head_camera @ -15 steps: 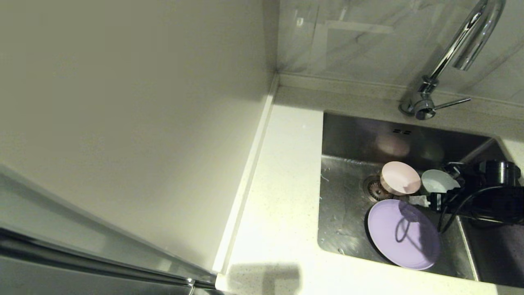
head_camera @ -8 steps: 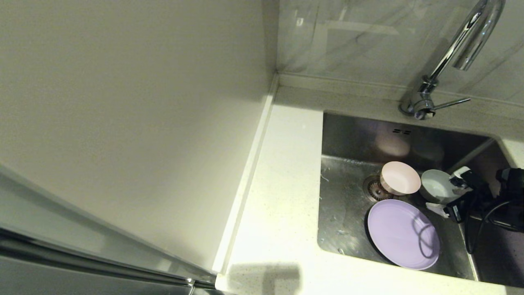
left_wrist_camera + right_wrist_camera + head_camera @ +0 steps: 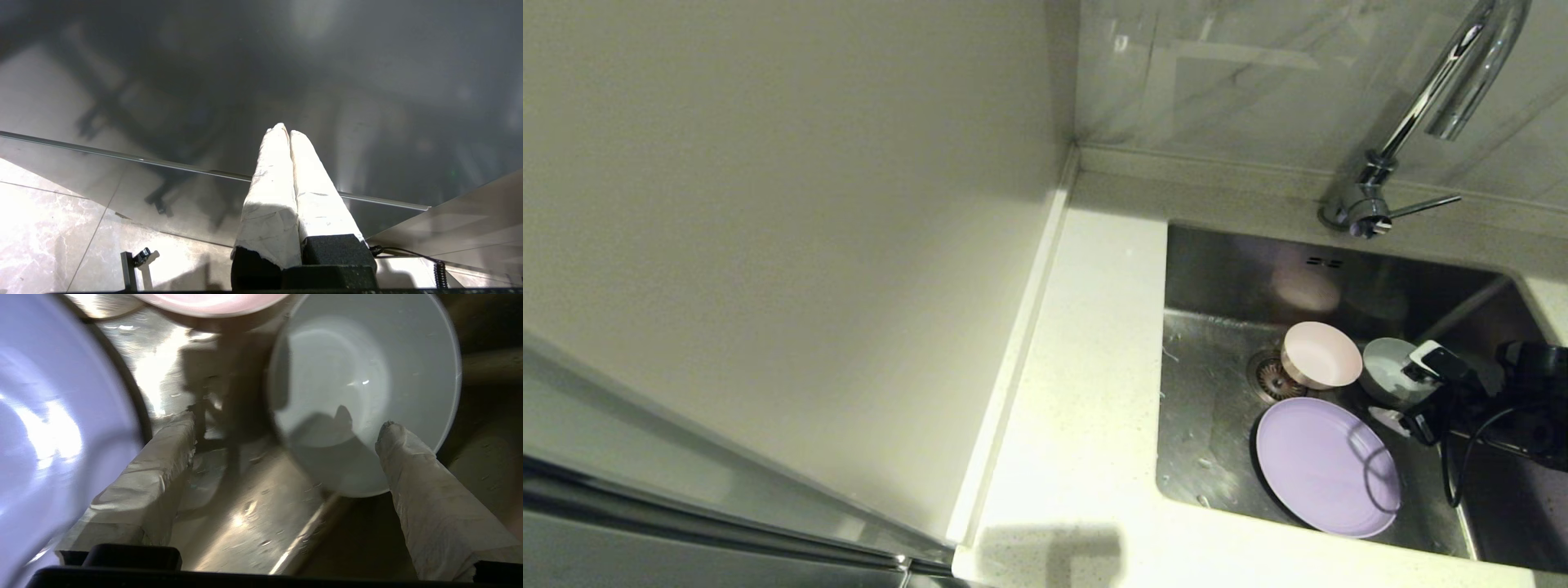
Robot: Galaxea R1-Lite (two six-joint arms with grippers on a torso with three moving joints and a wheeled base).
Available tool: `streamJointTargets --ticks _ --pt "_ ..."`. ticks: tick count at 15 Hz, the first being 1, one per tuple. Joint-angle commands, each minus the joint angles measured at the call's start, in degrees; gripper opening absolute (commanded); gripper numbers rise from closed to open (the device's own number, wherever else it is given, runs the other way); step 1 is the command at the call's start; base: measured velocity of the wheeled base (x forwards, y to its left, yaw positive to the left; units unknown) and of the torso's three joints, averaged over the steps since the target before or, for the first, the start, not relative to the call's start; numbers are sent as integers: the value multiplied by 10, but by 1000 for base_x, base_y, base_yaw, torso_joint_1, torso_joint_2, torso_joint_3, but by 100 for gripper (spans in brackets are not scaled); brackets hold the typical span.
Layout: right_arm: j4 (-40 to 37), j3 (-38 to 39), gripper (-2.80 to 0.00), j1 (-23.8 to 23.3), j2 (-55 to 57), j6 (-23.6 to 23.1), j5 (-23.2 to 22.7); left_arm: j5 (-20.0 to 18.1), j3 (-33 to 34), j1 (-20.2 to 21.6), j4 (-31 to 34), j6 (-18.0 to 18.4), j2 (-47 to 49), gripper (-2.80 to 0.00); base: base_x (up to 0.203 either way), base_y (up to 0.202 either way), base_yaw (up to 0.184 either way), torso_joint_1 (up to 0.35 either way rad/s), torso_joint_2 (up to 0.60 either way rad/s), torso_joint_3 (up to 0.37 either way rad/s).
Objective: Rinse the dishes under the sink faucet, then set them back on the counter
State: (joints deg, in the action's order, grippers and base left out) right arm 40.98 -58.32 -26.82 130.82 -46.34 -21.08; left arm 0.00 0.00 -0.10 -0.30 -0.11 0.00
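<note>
Right gripper (image 3: 1409, 396) down in the sink (image 3: 1217, 408), fingers spread wide and empty, straddling the near rim of the blue-green bowl (image 3: 1387, 371). Pink bowl (image 3: 1321, 354) by the drain (image 3: 1270, 377); lilac plate (image 3: 1327, 467) flat beside it. Left gripper (image 3: 286, 134) away from the sink, fingers pressed together.

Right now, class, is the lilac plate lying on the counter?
No, the lilac plate lies inside the sink, beside the pink bowl.
</note>
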Motion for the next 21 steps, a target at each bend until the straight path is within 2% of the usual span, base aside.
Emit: streamJointTargets --ticks 1,7,8,21 --pt "2 -18 0 6 17 -10 27 0 2 0 0 0 0 -280 0 0 0 0 0 0" --pt "-2 -40 0 15 28 -7 41 0 2 0 0 -1 0 -280 0 0 0 0 0 0" --pt "-2 -46 -280 15 29 -5 42 0 2 0 0 0 0 -280 0 0 0 0 0 0" --pt "2 -21 -280 14 23 -5 43 0 2 0 0 0 0 -280 0 0 0 0 0 0"
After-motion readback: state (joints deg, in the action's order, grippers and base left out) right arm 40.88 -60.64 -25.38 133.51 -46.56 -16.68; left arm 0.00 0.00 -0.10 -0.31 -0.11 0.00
